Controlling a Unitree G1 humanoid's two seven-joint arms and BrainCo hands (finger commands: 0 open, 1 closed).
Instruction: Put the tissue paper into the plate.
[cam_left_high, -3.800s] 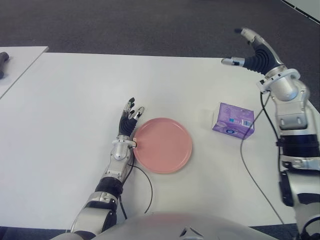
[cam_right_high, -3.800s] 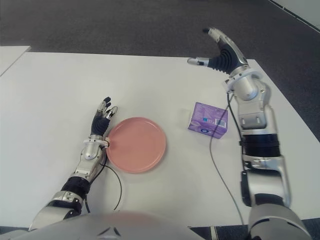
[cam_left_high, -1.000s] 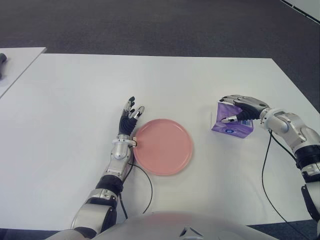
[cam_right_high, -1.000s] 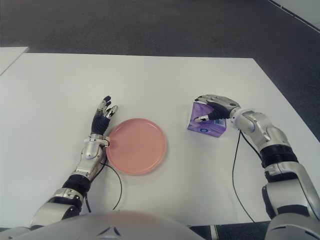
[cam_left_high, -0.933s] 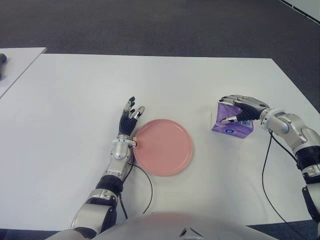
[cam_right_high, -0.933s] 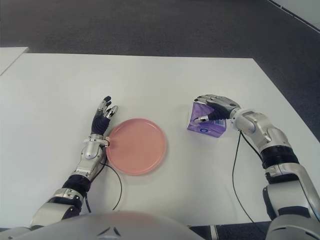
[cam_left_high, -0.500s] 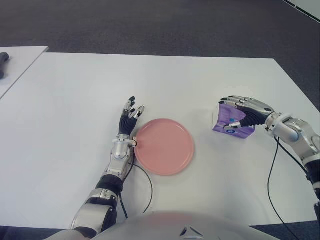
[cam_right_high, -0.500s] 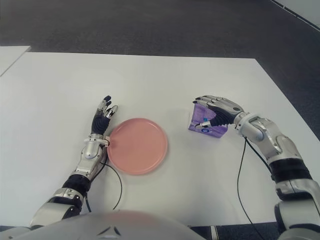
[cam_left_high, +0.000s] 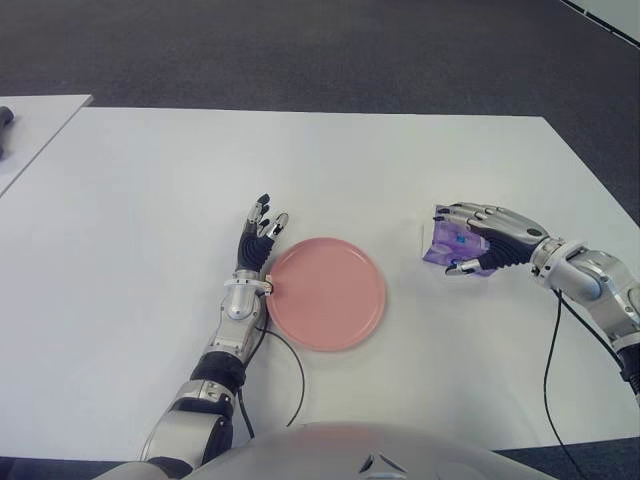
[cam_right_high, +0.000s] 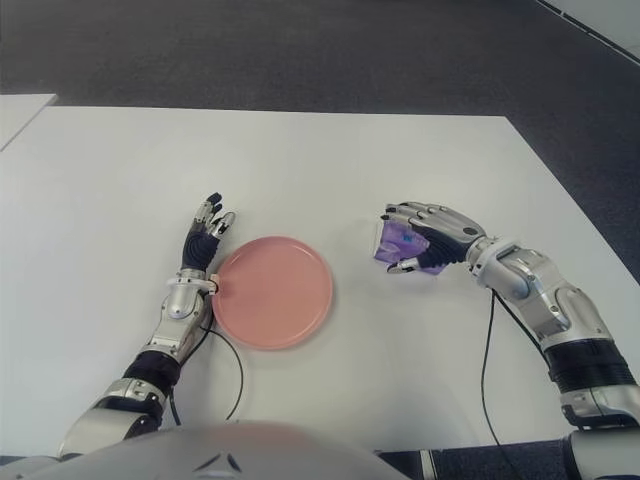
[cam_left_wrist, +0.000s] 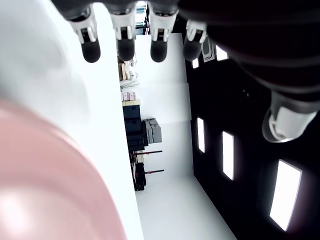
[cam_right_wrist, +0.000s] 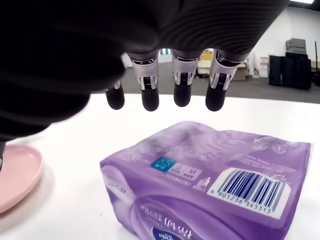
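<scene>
The tissue paper is a purple pack (cam_left_high: 437, 250) lying on the white table (cam_left_high: 150, 200), to the right of the pink plate (cam_left_high: 326, 293). My right hand (cam_left_high: 462, 240) arches over the pack from the right, thumb at its near side. In the right wrist view the fingertips (cam_right_wrist: 182, 95) hang above the pack (cam_right_wrist: 210, 185) with table showing between, so the hand is open. My left hand (cam_left_high: 258, 232) shows beside the plate's left rim, fingers spread and holding nothing.
A black cable (cam_left_high: 296, 365) loops on the table from the left wrist, near the plate. Another cable (cam_left_high: 550, 345) hangs from the right arm. A second table with a dark object (cam_left_high: 5, 125) stands at far left. Dark carpet lies beyond the far edge.
The right hand came down from high above the table's far right to the pack, and its forearm has swung nearer while the fingers arch farther over the pack. The left hand and plate stayed put.
</scene>
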